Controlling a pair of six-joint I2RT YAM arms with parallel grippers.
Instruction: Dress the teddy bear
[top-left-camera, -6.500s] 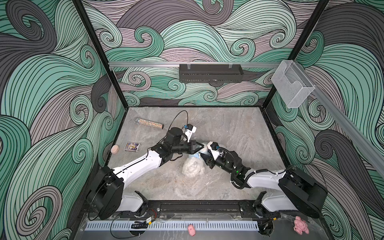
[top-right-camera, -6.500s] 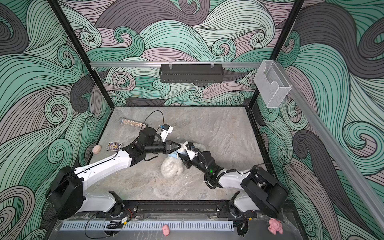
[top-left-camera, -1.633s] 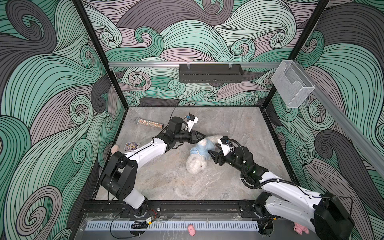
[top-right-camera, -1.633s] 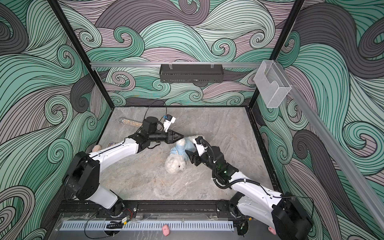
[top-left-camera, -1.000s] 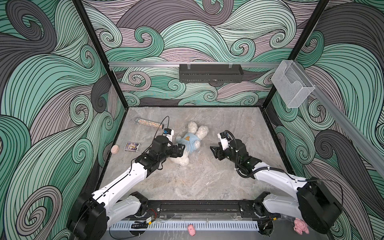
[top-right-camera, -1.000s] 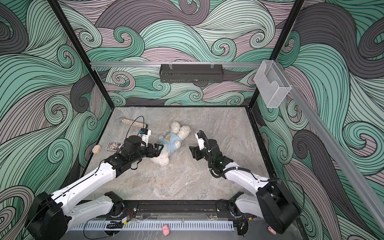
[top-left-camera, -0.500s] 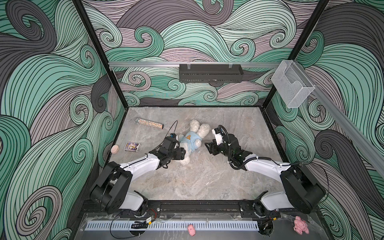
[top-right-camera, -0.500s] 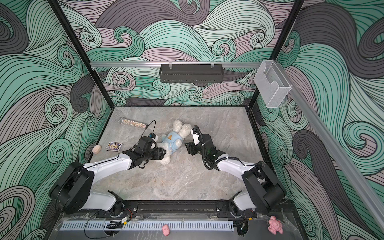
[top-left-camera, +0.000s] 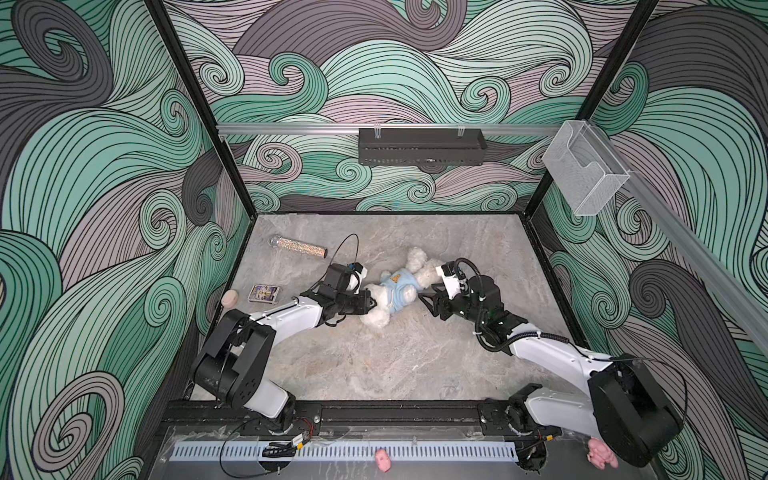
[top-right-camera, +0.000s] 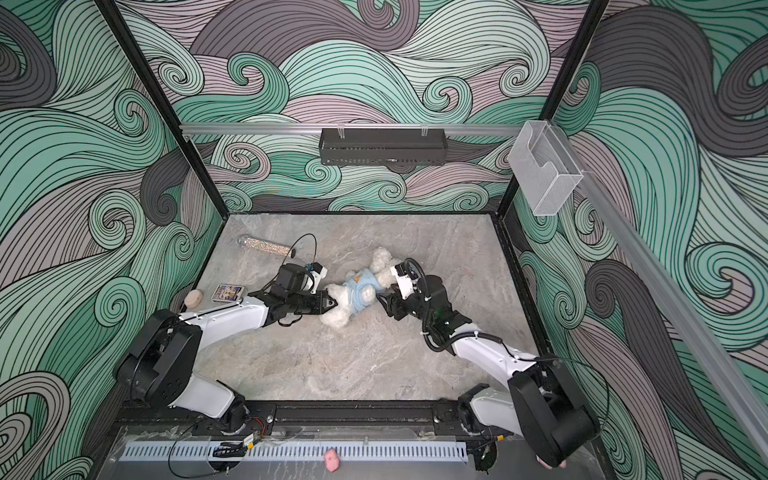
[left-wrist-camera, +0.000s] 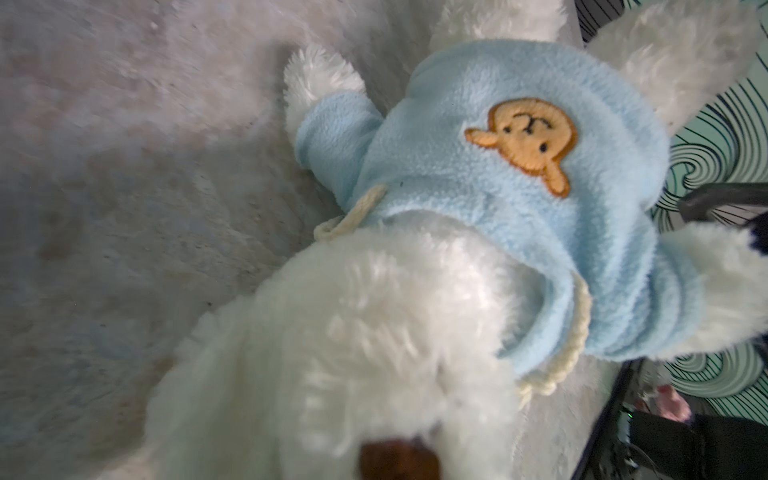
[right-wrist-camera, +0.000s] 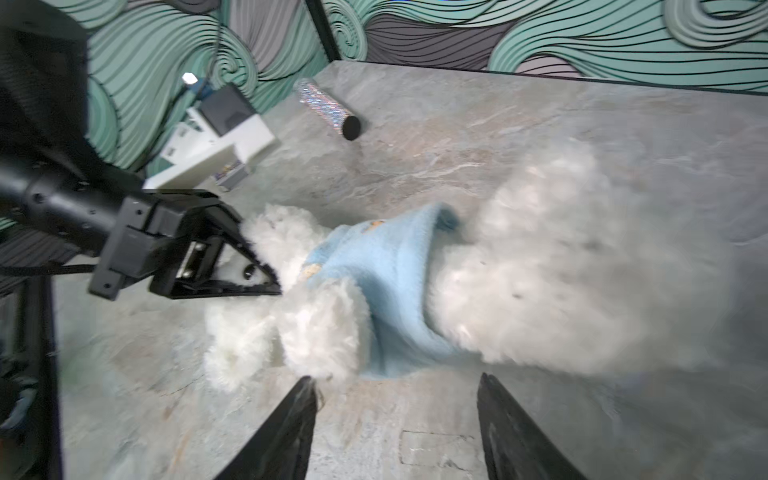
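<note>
The bear (top-left-camera: 376, 316) lies on its back near the middle of the worktop (top-left-camera: 374, 365). In both top views its head points to about 7 o'clock and its feet to about 1 o'clock. A blue sweater (top-left-camera: 397, 286) covers its chest, with both paws out of the sleeves.

The left hand (top-left-camera: 369, 302) sits at the head end, at 9 o'clock from the bear. Its jaws are closed tight with the tips sunk in the head fur; I cannot tell whether they pinch any. The right hand (right-wrist-camera: 395, 378) is moving at about 4 o'clock from the bear, just beside its near paw and the hem. Its jaws are moderately wide but closing, and hold nothing.

The dressing looks nearly done. If the hem still needs tugging, the pull should run along the body toward 1 o'clock. The right hand is nearer that end, while the left could steady the head.
</note>
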